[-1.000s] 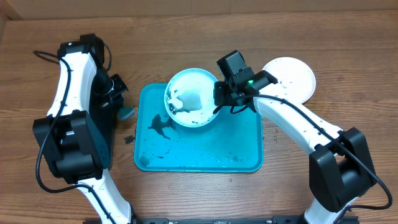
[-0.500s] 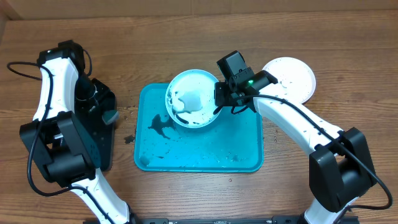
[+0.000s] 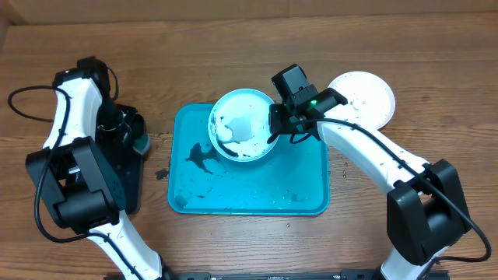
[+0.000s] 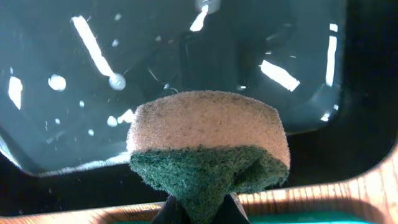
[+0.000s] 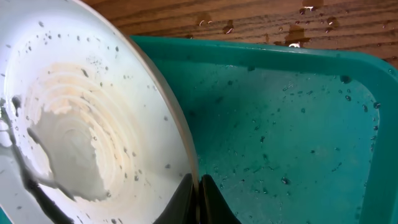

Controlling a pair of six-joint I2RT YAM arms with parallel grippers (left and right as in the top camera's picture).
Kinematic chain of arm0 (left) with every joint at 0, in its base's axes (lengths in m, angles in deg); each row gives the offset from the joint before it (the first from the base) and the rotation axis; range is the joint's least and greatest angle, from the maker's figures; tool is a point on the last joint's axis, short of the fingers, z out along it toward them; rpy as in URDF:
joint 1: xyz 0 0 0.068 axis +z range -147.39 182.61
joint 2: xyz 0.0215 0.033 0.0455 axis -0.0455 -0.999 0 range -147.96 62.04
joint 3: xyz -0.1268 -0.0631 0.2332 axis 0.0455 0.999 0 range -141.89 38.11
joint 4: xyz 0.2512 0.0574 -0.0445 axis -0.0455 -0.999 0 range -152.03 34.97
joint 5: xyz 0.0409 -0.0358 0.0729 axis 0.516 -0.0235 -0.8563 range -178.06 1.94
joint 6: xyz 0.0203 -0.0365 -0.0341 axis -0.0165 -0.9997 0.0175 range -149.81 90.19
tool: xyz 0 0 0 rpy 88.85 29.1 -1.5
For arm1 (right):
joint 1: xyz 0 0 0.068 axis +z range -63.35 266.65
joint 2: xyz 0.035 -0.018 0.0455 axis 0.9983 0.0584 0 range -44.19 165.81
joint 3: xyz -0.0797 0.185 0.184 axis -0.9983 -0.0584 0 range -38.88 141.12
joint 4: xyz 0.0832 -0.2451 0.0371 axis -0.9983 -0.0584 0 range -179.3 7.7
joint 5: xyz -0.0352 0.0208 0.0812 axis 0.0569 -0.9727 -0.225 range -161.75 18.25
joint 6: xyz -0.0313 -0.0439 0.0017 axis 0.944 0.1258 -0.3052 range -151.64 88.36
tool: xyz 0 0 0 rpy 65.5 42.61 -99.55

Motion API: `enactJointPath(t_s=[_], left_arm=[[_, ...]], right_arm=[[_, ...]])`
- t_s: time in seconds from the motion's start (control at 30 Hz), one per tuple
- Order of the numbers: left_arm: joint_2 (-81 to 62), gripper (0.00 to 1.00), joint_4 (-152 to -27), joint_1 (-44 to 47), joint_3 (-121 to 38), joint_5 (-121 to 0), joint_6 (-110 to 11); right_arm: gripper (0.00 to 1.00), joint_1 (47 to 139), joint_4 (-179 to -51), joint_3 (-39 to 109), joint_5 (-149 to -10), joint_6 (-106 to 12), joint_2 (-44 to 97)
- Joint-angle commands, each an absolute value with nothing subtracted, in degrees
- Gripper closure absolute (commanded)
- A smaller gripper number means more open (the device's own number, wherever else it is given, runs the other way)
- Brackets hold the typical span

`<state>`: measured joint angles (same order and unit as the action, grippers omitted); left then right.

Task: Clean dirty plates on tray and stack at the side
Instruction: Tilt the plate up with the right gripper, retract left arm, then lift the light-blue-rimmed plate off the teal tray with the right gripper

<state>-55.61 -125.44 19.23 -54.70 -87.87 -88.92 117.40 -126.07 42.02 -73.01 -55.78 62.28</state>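
Your right gripper (image 3: 271,131) is clamped on the right rim of the small round pale blue plate with a white centre (image 3: 240,124). It holds the plate tilted above the far part of the large turquoise rectangular plastic tray (image 3: 303,179). In the right wrist view you can see the fingers (image 5: 180,202) pinching that rim, with black specks across the plate's face. Dark smears (image 3: 201,155) lie on the tray's left side. Your left gripper (image 4: 199,214) grips a beige sponge with a green scouring layer (image 4: 208,143) over the wet black rectangular tray (image 4: 261,43) at the left. A small round white plate (image 3: 362,97) rests on the wooden table (image 3: 233,47), far right of the turquoise tray.
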Motion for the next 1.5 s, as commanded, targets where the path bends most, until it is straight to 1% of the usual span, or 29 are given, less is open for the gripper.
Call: enactJointPath(t_s=[0.0,0.1,0.37,0.47,0.73,0.77,0.8,0.87,1.0,1.17,1.27,1.47], left_arm=[[-54.5,0.92,-124.5,20.3,-53.4,-88.9,-98.4],[-54.5,0.94,-123.5,21.1,-53.3,-88.6,-101.0],[-54.5,0.96,-122.9,23.3,-53.3,-87.9,-102.0],[-54.5,0.91,-122.9,23.8,-53.3,-87.9,-103.6],[-54.5,0.9,-121.3,24.1,-53.1,-89.8,-106.2],[-54.5,0.89,-121.2,24.1,-53.1,-90.3,-106.6],[-54.5,0.81,-121.0,24.1,-53.1,-90.4,-106.6],[-54.5,0.57,-121.0,24.1,-53.1,-90.3,-106.5],[-54.5,0.51,-121.2,24.1,-53.1,-90.1,-106.3],[-54.5,0.49,-121.2,24.0,-53.1,-88.7,-104.8],[-54.5,0.46,-121.2,23.9,-53.1,-82.4,-99.3],[-54.4,0.49,-121.2,22.9,-53.1,-71.4,-89.6]], right_arm=[[0.96,117.1,-125.9,43.3,-72.8,-55.6,61.9],[0.96,117.1,-126.1,43.3,-72.9,-55.6,61.9],[0.96,117.1,-126.4,43.3,-72.8,-55.6,61.9],[0.96,117.1,-126.2,43.3,-72.8,-55.6,61.9],[0.96,117.1,-126.2,43.3,-72.9,-55.6,61.9],[0.96,117.1,-126.2,43.3,-72.9,-55.6,61.9],[0.96,117.1,-126.2,43.3,-72.9,-55.6,61.9],[0.96,117.1,-126.2,43.3,-72.9,-55.6,61.9],[0.96,117.1,-126.1,43.3,-72.8,-55.6,61.9],[0.96,117.1,-126.1,43.3,-72.8,-55.6,61.9],[0.96,117.1,-125.2,43.3,-72.8,-55.6,61.9],[0.96,117.1,-124.7,43.3,-72.6,-55.5,61.9]])
